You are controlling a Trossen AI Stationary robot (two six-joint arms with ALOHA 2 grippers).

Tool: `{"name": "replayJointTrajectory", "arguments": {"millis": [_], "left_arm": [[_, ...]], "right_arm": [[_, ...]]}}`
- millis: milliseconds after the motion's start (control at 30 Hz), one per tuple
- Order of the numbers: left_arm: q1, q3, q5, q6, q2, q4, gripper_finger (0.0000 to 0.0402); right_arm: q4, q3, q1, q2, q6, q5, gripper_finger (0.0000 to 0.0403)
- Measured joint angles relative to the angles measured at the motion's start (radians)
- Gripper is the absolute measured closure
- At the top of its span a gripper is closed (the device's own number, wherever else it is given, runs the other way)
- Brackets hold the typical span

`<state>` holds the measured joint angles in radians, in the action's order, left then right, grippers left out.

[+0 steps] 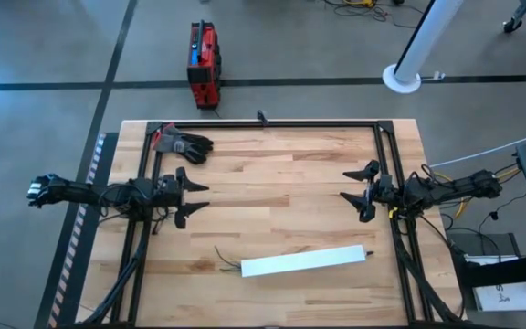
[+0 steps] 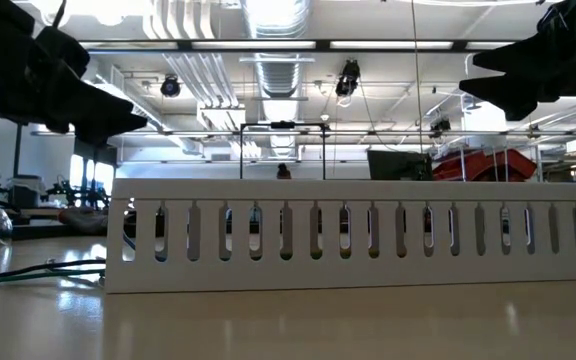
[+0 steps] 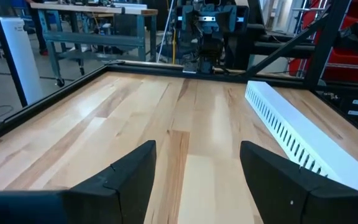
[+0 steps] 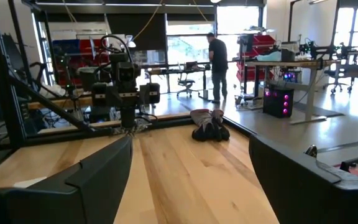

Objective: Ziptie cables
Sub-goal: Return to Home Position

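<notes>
Nearest us lies the white duct (image 1: 304, 261), and the cables (image 1: 228, 264) poke out of its left end. Beyond the duct we see the left gripper (image 1: 205, 196) and the right gripper (image 1: 345, 185), both with fingers spread. Farthest beyond it lies a dark glove (image 1: 186, 144).

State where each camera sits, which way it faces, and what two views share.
High view: overhead, straight down on the table; both arms, left hand and right hand open.
Low view: table-top height, level across the white duct; hands overhead.
Left wrist view: faces the right arm; own fingers show.
Right wrist view: faces the left arm, gloves; own fingers show.
Shared: the duct, in high and low views.
</notes>
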<state>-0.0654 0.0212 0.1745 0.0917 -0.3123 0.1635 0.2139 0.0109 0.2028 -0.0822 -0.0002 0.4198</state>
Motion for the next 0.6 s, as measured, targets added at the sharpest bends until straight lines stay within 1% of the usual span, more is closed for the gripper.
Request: {"name": "replayJointTrajectory", "arguments": {"millis": [600], "left_arm": [[0.000,0.000,0.000,0.000,-0.022,0.000,0.0154]], "right_arm": [[0.000,0.000,0.000,0.000,0.000,0.000,0.0094]]}}
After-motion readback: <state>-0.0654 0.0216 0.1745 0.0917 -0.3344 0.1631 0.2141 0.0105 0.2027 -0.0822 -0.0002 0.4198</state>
